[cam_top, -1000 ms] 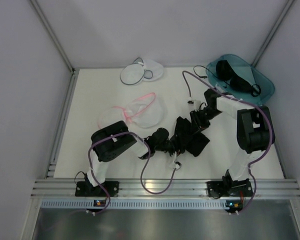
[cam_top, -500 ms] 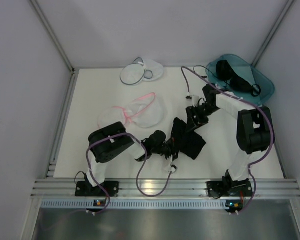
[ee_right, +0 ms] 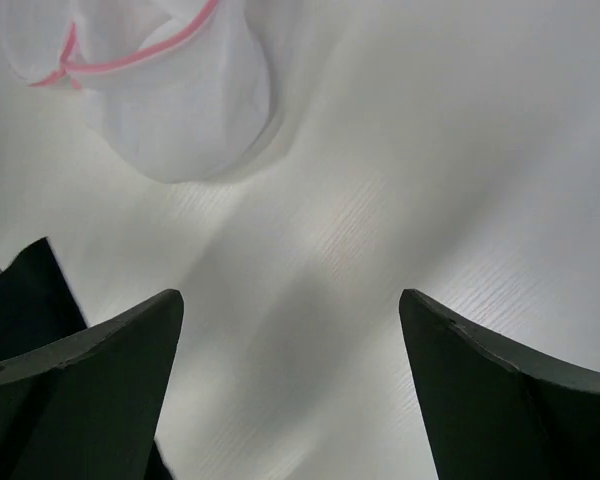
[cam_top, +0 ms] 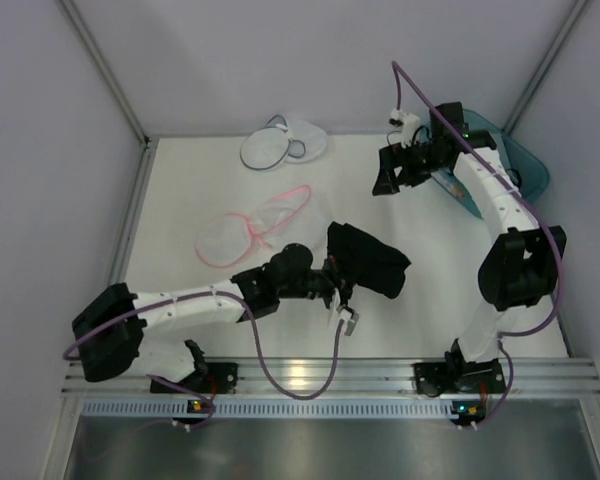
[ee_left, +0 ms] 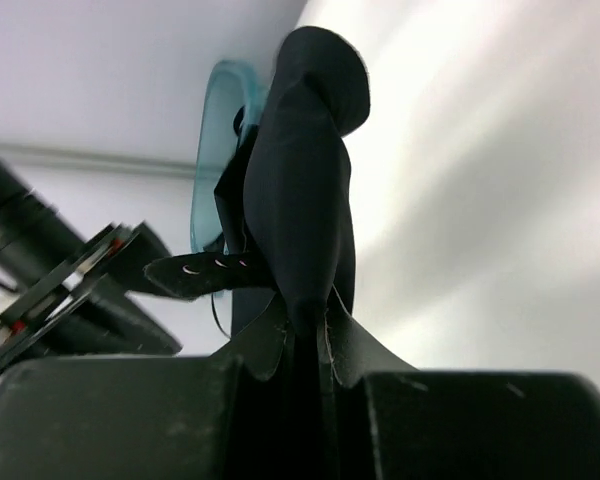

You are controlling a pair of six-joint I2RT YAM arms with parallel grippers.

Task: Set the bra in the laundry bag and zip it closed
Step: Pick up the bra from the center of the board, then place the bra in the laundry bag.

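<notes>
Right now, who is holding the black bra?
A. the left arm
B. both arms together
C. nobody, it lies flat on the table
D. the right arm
A: the left arm's jaws are shut on the bra, while the right arm's jaws stand open, apart from it, with nothing between them.

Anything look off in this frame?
Nothing spilled or damaged. The bra is bunched in the shut left gripper, folded rather than flat. The pink-rimmed bag lies collapsed with its rim twisted; the laundry bag sits apart at the far edge.
</notes>
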